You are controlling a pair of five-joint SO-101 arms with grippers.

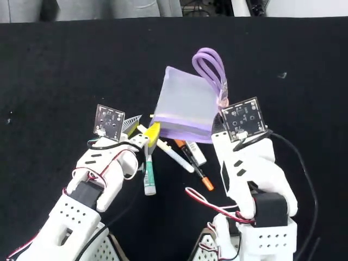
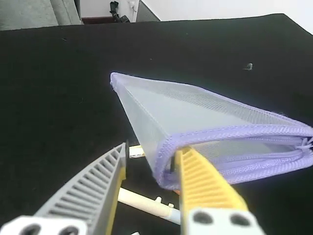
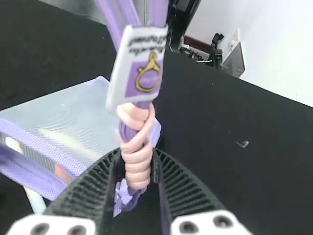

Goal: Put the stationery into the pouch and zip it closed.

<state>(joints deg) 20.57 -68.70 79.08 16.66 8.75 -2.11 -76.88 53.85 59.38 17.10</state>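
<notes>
Pouch: one purple mesh pouch [image 1: 185, 103] lies in the middle of the black table [image 1: 65, 70], in front of both arms.
Stationery: I count four, all on the table just by the pouch mouth. They are a teal pen [image 1: 149, 176], a white pen [image 1: 178, 159], an orange pen [image 1: 205, 182] and a white block like an eraser.
Strap: one purple strap [image 1: 209, 65] on the right side of the pouch, with a pink coil [image 3: 137, 147] and a tag [image 3: 137, 66] on it.
Left arm [image 1: 100, 174]: it lies low, stretched out from the near left. The left fingers [image 2: 152, 149] are spread; the yellow one touches the left corner of the pouch mouth, and the grey one is apart from it.
Right arm [image 1: 253, 168]: it is stretched out from the near right. The right fingers [image 3: 136, 155] are pinching the pink coil on the strap.
Pouch way: the mouth faces the arms and its edge runs side to side, from one arm's fingers to the other's. The strap loop points away from the arms.
Stationery way: the teal pen points straight out from the arms, partly under the left arm. The other three slant from the mouth toward the near right.
</notes>
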